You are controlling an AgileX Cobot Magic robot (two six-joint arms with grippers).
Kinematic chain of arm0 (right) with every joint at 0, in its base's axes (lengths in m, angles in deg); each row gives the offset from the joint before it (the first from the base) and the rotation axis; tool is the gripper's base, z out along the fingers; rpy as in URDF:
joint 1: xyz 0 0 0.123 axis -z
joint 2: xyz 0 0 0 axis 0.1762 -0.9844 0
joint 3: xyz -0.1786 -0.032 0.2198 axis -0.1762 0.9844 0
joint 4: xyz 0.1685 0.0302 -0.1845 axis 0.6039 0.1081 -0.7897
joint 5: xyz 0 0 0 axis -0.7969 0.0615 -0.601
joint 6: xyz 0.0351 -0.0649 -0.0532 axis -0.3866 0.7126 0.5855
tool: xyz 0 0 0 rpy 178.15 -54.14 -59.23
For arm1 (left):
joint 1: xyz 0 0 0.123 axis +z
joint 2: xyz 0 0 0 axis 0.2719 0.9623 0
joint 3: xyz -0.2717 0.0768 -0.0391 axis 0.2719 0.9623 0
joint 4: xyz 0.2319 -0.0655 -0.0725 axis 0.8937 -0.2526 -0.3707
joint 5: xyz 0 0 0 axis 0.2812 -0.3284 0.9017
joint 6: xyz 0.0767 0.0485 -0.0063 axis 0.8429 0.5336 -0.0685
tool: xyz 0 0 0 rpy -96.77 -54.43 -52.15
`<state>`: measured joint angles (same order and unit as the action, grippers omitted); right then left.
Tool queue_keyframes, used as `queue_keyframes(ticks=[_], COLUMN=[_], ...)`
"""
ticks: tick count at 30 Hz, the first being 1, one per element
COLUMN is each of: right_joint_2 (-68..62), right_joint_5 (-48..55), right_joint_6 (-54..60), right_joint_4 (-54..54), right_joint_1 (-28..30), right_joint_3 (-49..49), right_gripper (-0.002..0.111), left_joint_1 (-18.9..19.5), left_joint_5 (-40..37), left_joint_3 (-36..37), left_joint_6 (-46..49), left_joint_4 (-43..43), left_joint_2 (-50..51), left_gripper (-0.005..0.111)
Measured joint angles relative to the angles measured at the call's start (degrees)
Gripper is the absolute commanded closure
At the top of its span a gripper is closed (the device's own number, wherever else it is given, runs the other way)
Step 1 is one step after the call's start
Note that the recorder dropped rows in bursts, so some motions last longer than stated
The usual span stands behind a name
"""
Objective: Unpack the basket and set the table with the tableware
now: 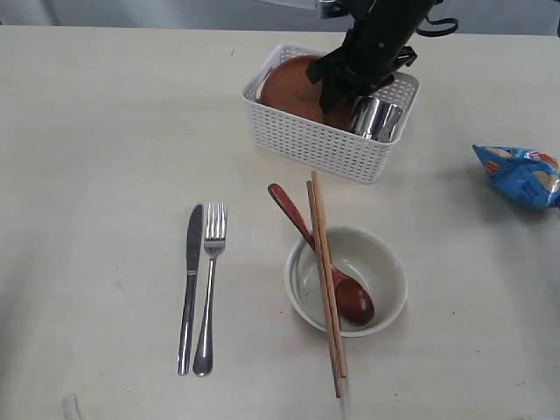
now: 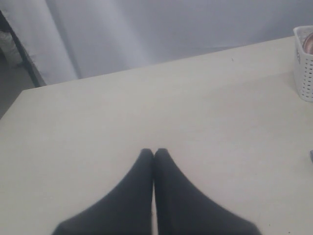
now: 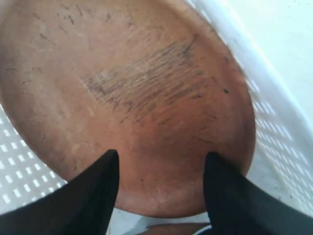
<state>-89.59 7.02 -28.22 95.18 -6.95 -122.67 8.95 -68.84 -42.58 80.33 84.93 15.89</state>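
Note:
The white lattice basket (image 1: 306, 140) stands at the back of the table (image 1: 105, 140), holding the brown plate (image 1: 289, 87) leaning inside and the steel cup (image 1: 376, 118). My right gripper (image 1: 337, 87) reaches down into the basket; in the right wrist view it (image 3: 161, 156) is open, its fingers spread over the plate (image 3: 132, 88) near its rim. On the table lie the knife (image 1: 190, 284), the fork (image 1: 210, 284), and the bowl (image 1: 346, 280) with the wooden spoon (image 1: 337, 280) and chopsticks (image 1: 325, 280) across it. My left gripper (image 2: 154, 152) is shut, empty, above bare table.
A blue snack bag (image 1: 523, 173) lies at the right edge. The basket's corner (image 2: 305, 68) shows at the right of the left wrist view, with a grey backdrop beyond the table's far edge.

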Motion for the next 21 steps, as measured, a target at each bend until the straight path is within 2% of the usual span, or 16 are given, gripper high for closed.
queue_keyframes(ticks=[14, 21], right_joint_2=[2.3, 5.7], right_joint_5=[-1.5, -4.0], right_joint_6=[0.0, 5.2], right_joint_4=[-0.1, -0.1], right_joint_1=[0.0, 0.0], right_joint_3=[0.0, -0.2], right_gripper=[0.058, 0.058], left_joint_1=[0.0, 0.0], left_joint_5=[0.0, 0.0], left_joint_3=[0.0, 0.0], left_joint_6=[0.0, 0.0], left_joint_4=[0.0, 0.0], left_joint_2=[0.0, 0.0], left_gripper=[0.107, 0.107])
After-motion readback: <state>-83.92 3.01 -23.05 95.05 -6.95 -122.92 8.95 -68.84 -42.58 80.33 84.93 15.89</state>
